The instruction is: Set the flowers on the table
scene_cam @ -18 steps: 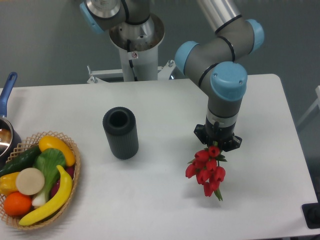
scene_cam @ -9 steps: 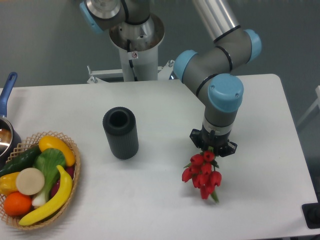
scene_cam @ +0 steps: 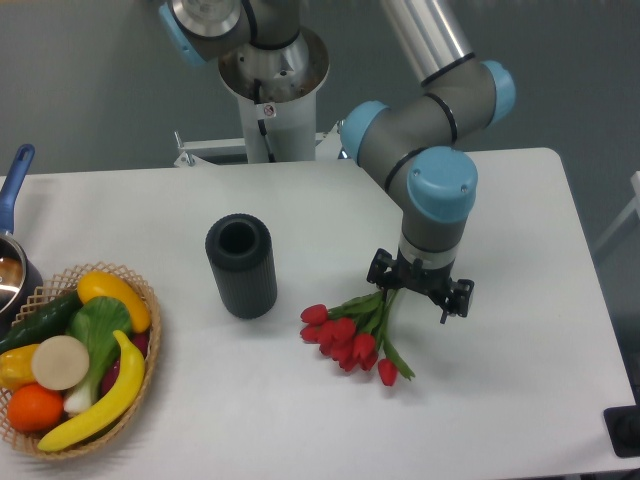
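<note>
The flowers [scene_cam: 348, 336], a bunch of red tulip buds with green stems and leaves, lie flat on the white table [scene_cam: 520, 220], buds pointing left and toward the front. Their stem ends reach up under my gripper [scene_cam: 420, 286], which hangs just above them at the table's right-centre. Its two fingers are spread wide apart, open, and no longer pinch the stems. The dark cylinder [scene_cam: 241, 265] stands upright to the left of the bunch, apart from it.
A wicker basket [scene_cam: 150, 320] of fruit and vegetables sits at the front left edge. A pot with a blue handle [scene_cam: 14, 185] is at the far left. The robot base [scene_cam: 270, 90] stands behind the table.
The gripper opened and shifted slightly left. The flowers, held hanging buds-down before, have dropped and tipped over to the left onto the table.
</note>
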You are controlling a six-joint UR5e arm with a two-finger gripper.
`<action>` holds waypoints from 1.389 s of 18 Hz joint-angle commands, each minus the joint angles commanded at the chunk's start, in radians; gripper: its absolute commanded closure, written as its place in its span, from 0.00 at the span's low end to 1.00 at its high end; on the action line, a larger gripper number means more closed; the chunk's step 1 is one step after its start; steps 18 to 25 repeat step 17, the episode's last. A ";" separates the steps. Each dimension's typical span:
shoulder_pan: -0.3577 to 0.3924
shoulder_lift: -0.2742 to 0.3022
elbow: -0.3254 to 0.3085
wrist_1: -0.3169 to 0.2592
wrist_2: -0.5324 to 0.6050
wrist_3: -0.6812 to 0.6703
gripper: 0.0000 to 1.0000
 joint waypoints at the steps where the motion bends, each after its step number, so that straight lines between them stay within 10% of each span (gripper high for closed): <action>1: 0.029 0.017 -0.023 0.003 0.000 0.003 0.00; 12: 0.063 0.065 -0.023 -0.024 0.024 0.094 0.00; 17: 0.083 0.062 0.075 -0.196 0.026 0.164 0.00; 25: 0.083 0.062 0.075 -0.196 0.026 0.164 0.00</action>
